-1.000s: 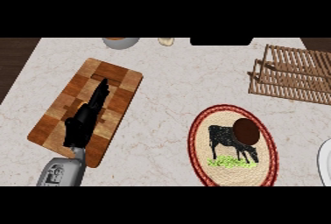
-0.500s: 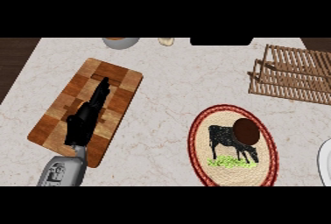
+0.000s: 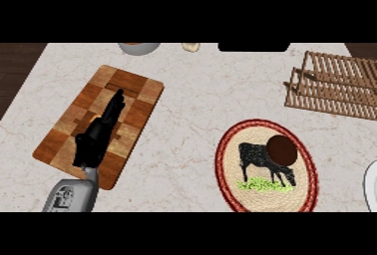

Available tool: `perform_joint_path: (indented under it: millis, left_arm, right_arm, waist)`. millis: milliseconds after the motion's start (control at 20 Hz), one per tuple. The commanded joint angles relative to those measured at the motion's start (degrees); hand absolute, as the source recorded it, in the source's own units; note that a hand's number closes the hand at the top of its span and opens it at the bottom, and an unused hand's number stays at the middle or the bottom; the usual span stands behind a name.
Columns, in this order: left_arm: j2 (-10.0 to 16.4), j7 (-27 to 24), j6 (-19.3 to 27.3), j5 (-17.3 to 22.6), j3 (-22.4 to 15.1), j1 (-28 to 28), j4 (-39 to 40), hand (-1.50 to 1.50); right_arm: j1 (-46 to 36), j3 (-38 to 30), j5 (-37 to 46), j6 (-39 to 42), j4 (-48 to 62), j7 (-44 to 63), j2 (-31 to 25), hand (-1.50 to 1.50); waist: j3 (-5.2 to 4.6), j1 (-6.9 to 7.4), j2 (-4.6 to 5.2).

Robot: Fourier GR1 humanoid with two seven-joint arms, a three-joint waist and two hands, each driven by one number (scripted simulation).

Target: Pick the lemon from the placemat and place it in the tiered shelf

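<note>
Marbled surface [image 3: 191,99] is carrying a placemat [image 3: 303,191], with the dark-brown-looking lemon [image 3: 282,150] sitting on it. Left of the placemat, the left hand [image 3: 94,142] is lying straight-fingered, gripping nothing, over a cutting board [image 3: 140,84]. Reaching for the lemon seems next, and the shelf [image 3: 335,84] is standing beyond the placemat.

The pale marbled stone counter [image 3: 191,99] is showing faint tan veins. The rectangular wooden cutting board [image 3: 136,87] is displaying a patchwork of light and dark brown blocks. The oval woven placemat [image 3: 230,149] is carrying a red braided rim, a black speckled cow [image 3: 258,157] and green grass [image 3: 261,185]; the round ball [image 3: 282,150] is appearing plain dark brown
</note>
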Motion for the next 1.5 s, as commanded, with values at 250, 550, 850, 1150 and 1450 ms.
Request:
perform_joint_path:
  millis: [250,550,850,1150,1450]
  left_arm:
    - [-0.21,-0.88,-0.64,-0.23,-0.52,0.42,0.33,0.0]
    - [-0.81,2.94,0.48,-0.91,-1.06,0.68,-4.18,0.0]
    - [0.02,5.01,-0.3,-0.62,-0.3,-0.12,-5.03,0.0]
    - [-1.58,0.85,0.78,-1.07,-0.15,-2.02,1.01,0.0]
    - [-0.64,1.18,-0.93,-0.29,-0.17,0.23,-1.52,0.0]
  right_arm:
    - [-5.66,-8.23,-11.72,-12.17,12.58,-9.72,2.69,1.5]
    - [-3.75,-11.98,-19.41,-14.26,21.98,-21.79,-1.0,1.5]
    - [-7.71,-11.34,-21.41,-17.03,30.17,-26.41,-2.65,1.5]
    - [-5.62,-10.34,-9.16,-22.1,35.41,-12.1,-7.58,-1.5]
    - [-5.1,-13.55,-17.19,-22.23,35.41,-16.11,-7.78,-1.5]
  waist:
    - [0.06,0.27,0.09]
    - [0.04,-0.06,-0.09]
    - [0.02,-0.1,-0.14]
    - [-0.02,-0.42,-0.07]
    - [0.02,-0.14,-0.13]
